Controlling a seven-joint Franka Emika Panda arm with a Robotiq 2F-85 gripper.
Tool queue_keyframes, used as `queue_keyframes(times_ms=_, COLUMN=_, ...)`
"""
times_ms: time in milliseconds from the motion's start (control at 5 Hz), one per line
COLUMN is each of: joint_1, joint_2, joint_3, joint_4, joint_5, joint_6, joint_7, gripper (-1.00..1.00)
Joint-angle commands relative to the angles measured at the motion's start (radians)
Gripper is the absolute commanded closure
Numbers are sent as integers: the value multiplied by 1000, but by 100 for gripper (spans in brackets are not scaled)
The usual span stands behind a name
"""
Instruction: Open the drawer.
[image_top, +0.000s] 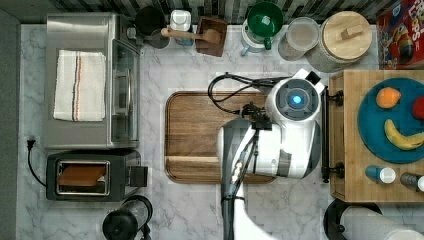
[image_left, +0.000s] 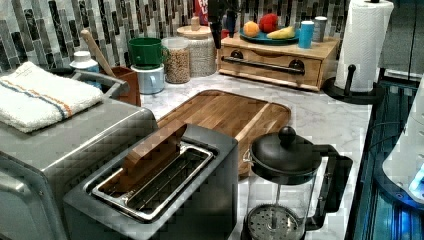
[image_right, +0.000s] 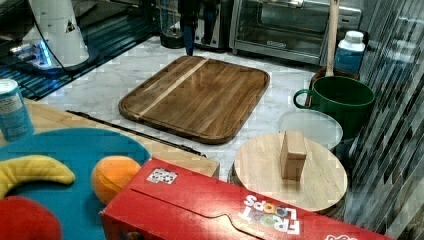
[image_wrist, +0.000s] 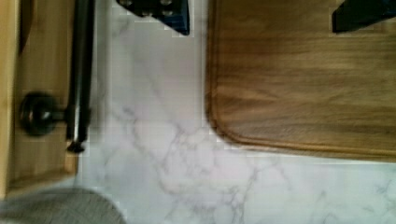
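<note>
White marble desk (image_wrist: 187, 154) sits closest under the wrist camera, with the gripper (image_wrist: 261, 14) wide open, holding nothing. Light wood drawer (image_wrist: 42, 70) with its thin black bar handle (image_wrist: 80, 70) is just beside it, shut.

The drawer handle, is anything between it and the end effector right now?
Nothing visible. In the wrist view, only bare marble counter lies between the end effector and the drawer's black bar handle; the wooden tray sits on the far side.

I am working at a kitchen counter: a marble worktop (image_top: 195, 210) backed by striped tile, carrying a toaster oven (image_top: 90, 80), a toaster (image_top: 90, 175), a French press (image_left: 282, 190), a cereal box (image_right: 240, 210) and a paper-towel roll (image_left: 362, 42).
</note>
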Motion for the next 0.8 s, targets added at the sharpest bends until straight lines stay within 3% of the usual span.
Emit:
queue_keyframes(times_ms=200, joint_1=-48, joint_2=21, joint_3=-28, joint_4=-14, joint_5=0, joint_6=99, joint_7=-145, gripper=-100)
queue_keyframes(times_ms=800, joint_1=-67, joint_2=81, joint_3=-77, joint_4=-40, joint_5=-10, joint_6=220, joint_7=-202, gripper=-100)
